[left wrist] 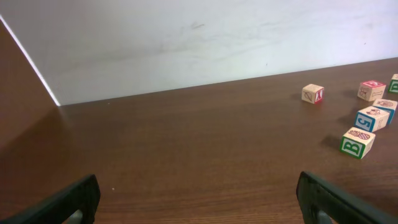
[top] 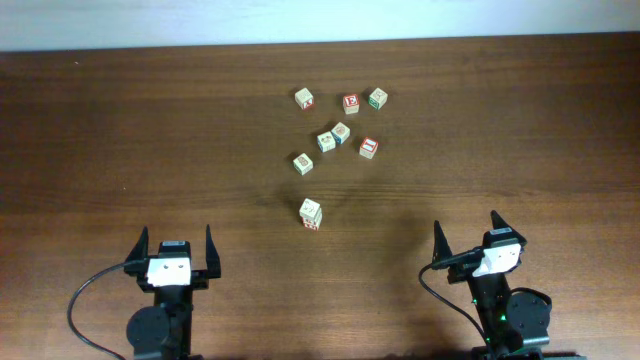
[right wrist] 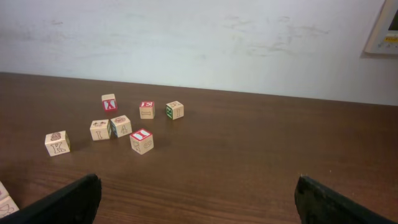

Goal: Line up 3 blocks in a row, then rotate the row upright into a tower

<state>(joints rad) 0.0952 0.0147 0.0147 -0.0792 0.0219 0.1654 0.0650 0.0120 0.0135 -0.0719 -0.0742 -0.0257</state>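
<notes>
Several small wooden alphabet blocks lie loosely grouped on the table beyond both grippers. One with a red top and a white letter (top: 368, 147) (right wrist: 142, 140) sits on the right of the group. A pale block with a red side face (top: 304, 97) (right wrist: 109, 102) (left wrist: 313, 94) is at the far left. Pale blocks with reddish prints lie at the centre (top: 342, 131), lower left (top: 303, 163) (right wrist: 57, 143) and nearest me (top: 311, 212). My left gripper (top: 176, 235) (left wrist: 199, 202) and right gripper (top: 466, 222) (right wrist: 196, 199) stand open and empty near the front edge, well short of the blocks.
A green-faced cube (top: 377, 97) (right wrist: 175, 110) and a red-topped cube (top: 350, 102) (right wrist: 147, 109) sit at the back of the group. A blue-sided cube (top: 327, 140) (left wrist: 373, 118) touches the centre block. A white wall (left wrist: 186, 43) runs behind the table's far edge.
</notes>
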